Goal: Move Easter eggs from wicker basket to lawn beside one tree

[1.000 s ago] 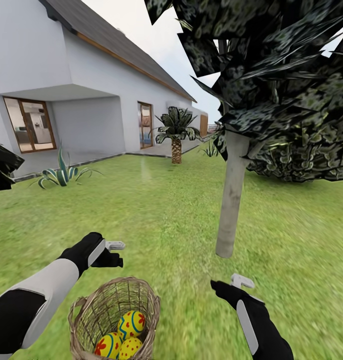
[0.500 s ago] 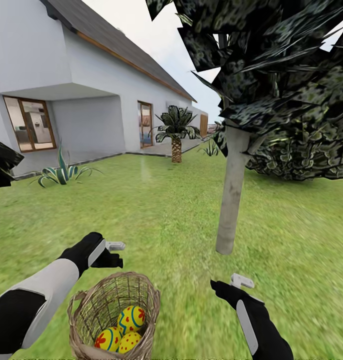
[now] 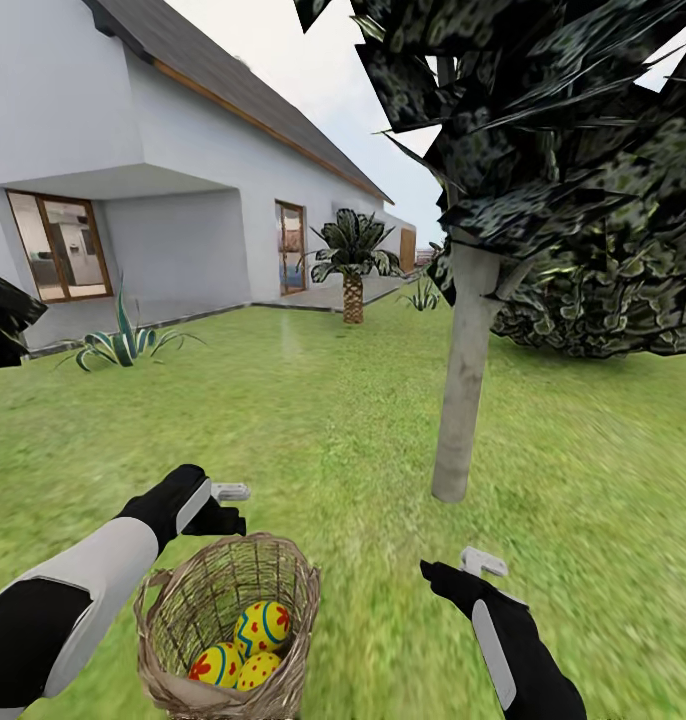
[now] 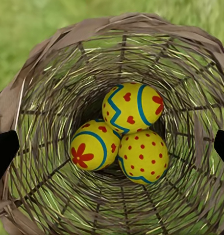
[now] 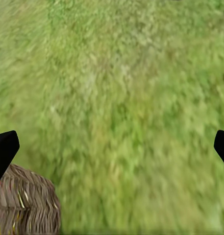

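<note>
The wicker basket (image 3: 183, 610) stands on the lawn (image 3: 333, 430) at the near left. Three yellow Easter eggs lie together at its bottom: one with hearts (image 4: 132, 106), one with a red flower (image 4: 93, 145), one with dots (image 4: 143, 156). My left gripper (image 3: 231, 506) hovers open over the basket's mouth, looking straight down on the eggs, its fingertips (image 4: 4, 152) wide apart. My right gripper (image 3: 458, 568) hangs open above bare grass to the right of the basket (image 5: 23, 205). The tree's pale trunk (image 3: 463, 390) rises just beyond it.
The tree's dark crown (image 3: 543, 150) hangs low over the right side. A short palm (image 3: 353, 270) and a spiky striped plant (image 3: 123, 345) stand by the white house (image 3: 133, 170) at the back. Grass spreads between basket and trunk.
The whole view has shifted a little: the basket and the trunk's foot sit slightly higher in the picture, so the camera moved. Both arms hold the same pose.
</note>
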Available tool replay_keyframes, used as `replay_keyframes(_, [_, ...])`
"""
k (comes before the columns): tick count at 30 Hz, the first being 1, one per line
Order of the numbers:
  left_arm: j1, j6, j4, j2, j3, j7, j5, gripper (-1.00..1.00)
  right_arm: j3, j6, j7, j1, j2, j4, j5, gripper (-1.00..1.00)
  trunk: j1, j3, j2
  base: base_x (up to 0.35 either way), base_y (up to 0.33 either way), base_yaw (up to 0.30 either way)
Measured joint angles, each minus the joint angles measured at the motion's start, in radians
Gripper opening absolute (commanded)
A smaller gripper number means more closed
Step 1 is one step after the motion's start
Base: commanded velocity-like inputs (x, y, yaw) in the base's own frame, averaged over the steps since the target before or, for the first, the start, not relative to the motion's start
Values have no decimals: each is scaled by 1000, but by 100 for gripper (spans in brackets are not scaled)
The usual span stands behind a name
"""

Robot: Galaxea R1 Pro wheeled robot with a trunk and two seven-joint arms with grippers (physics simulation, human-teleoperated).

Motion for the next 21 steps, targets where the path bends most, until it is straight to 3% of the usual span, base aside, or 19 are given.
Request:
replay_keyframes(8, [0,0,-1,-1,0,0,0,100,1,-1,1,0,0,1,0,100,31,-25,-56,0,0,0])
replay_keyframes(11, [-9,-11,-5,-3,13,14,14,100,-17,-17,-13,15,-17,17,19,100,31,-25,-56,0,0,0])
replay_keyframes(21, [-9,-11,-5,-3,13,14,14,100,-35,-23,-13,15,-18,40,26,100,31,-25,-56,0,0,0])
